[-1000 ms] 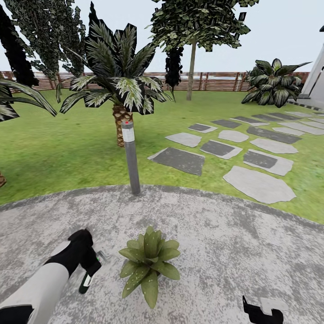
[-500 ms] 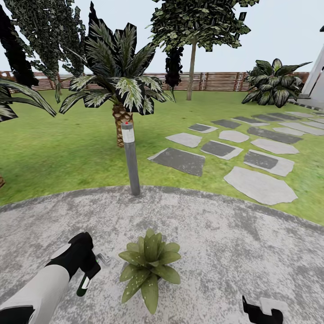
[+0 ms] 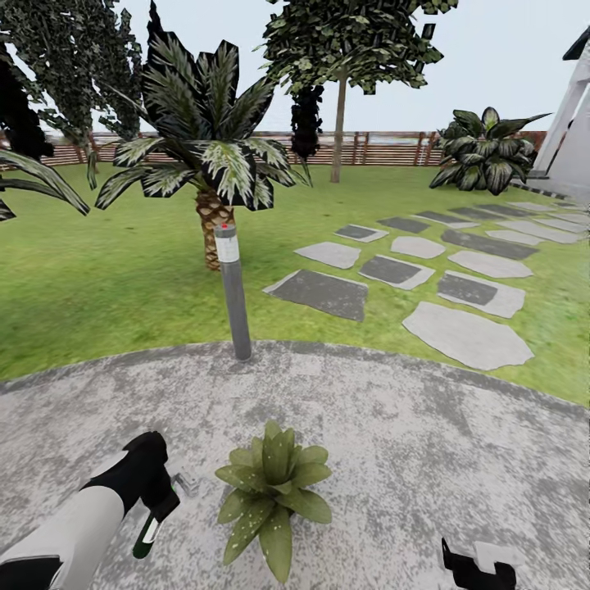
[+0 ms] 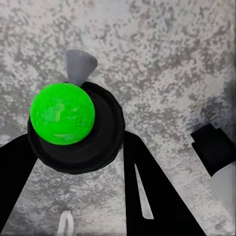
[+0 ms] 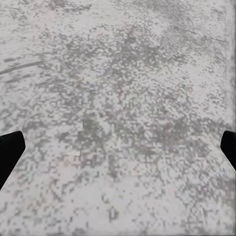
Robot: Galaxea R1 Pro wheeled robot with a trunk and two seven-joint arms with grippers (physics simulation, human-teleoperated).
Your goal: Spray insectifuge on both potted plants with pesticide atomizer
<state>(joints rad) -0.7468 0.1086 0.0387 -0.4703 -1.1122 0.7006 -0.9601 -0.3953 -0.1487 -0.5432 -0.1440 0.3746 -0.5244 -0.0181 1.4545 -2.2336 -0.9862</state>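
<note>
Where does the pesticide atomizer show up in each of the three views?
Head view: the pesticide atomizer hangs from the left gripper, beside the potted plant.
Left wrist view: atomizer end-on between the fingers.
Right wrist view: no atomizer.
Shared landmark: the patio.

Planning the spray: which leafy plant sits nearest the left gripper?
The small speckled green rosette on the grey patio, beside the left gripper; the palms stand back on the lawn.

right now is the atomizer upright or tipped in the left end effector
Tipped. In the head view the pesticide atomizer hangs slanted from the left end effector, its free end angled down toward the stone patio, beside the potted plant.
</note>
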